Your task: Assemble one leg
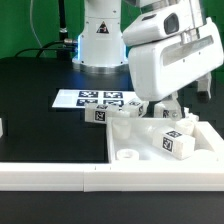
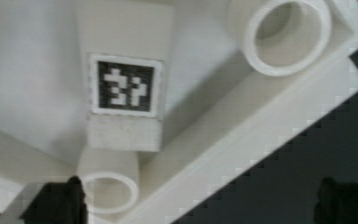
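My gripper [image 1: 166, 106] hangs low over the back of the large white square panel [image 1: 200, 160] at the exterior view's right. In the wrist view the gripper [image 2: 202, 205] is open and holds nothing. A leg [image 2: 123, 100] lies on the panel [image 2: 34, 60] with its tag up, and a round corner socket of the panel is just inside one fingertip [image 2: 60, 200]. The other fingertip [image 2: 345, 200] is far off over dark table. Another tagged leg [image 1: 172, 142] lies on the panel. Two more legs [image 1: 100, 113] [image 1: 123, 112] lie by the panel's back left corner.
The marker board [image 1: 95, 98] lies behind the legs. A long white bar [image 1: 50, 175] runs along the front edge. The robot base [image 1: 98, 40] stands at the back. A panel corner hole [image 2: 300, 35] shows in the wrist view.
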Robot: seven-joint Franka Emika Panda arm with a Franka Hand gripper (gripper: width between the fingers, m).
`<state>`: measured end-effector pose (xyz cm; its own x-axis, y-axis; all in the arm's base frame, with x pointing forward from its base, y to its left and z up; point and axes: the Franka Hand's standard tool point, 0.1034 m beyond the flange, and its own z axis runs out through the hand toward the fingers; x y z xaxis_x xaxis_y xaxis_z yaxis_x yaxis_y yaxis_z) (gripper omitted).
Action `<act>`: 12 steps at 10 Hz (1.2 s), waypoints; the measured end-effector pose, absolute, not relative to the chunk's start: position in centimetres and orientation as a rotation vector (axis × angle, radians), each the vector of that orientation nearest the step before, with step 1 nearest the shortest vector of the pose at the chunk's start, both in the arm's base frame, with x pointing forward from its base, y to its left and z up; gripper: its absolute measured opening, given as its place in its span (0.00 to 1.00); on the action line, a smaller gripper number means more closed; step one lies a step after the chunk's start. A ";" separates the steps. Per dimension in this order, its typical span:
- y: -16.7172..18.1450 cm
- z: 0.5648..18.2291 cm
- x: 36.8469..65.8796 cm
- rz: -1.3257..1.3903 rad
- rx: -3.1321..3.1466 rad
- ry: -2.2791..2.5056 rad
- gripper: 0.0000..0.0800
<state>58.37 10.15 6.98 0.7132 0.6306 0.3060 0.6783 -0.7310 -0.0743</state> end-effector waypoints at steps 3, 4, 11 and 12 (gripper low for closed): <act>10.0 5.6 59.3 -0.393 -2.755 -1.006 0.81; 9.3 4.2 59.1 -0.410 -2.750 -1.017 0.81; 8.2 1.3 58.4 -0.400 -2.737 -1.008 0.56; 8.2 1.3 58.4 -0.400 -2.737 -1.008 0.34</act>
<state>58.40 8.23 1.33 0.7313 0.6038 0.3171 0.6571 -0.7483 -0.0904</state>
